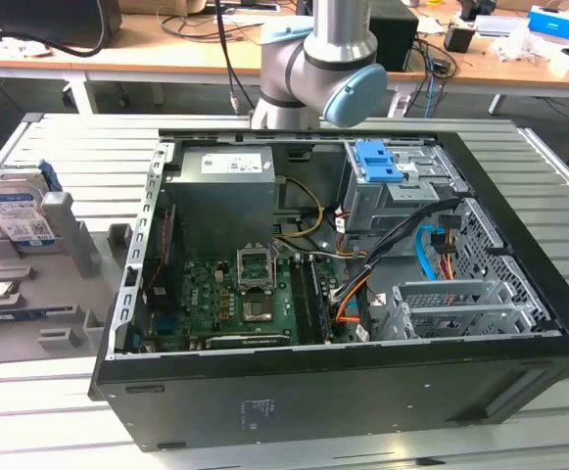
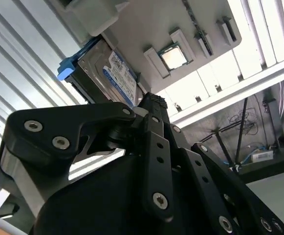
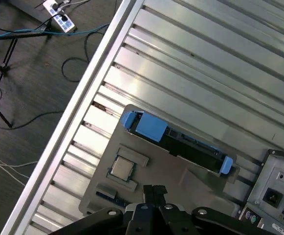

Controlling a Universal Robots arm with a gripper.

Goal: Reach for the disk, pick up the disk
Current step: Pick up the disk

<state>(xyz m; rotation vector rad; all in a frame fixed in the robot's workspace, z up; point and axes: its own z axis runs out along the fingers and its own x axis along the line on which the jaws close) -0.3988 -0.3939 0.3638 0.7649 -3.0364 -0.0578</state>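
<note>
The disk (image 1: 15, 211) leans upright in a grey holder tray (image 1: 29, 294) at the exterior view's left, silver with a white-and-blue label and a blue frame. In the first wrist view the disk (image 3: 190, 147) is seen edge-on from above, with blue frame ends on both sides. My gripper (image 3: 154, 192) hangs well above the tray, apart from the disk, its black fingers shut together with nothing between them. In the second wrist view the gripper (image 2: 154, 102) has the labelled disk (image 2: 115, 73) beyond its tips.
An open black computer case (image 1: 343, 392) takes up the middle of the slatted metal table (image 1: 78, 147), to the right of the tray. A processor chip (image 3: 122, 168) lies in a tray slot near the disk. The table edge and floor cables (image 3: 44, 34) lie beyond the tray.
</note>
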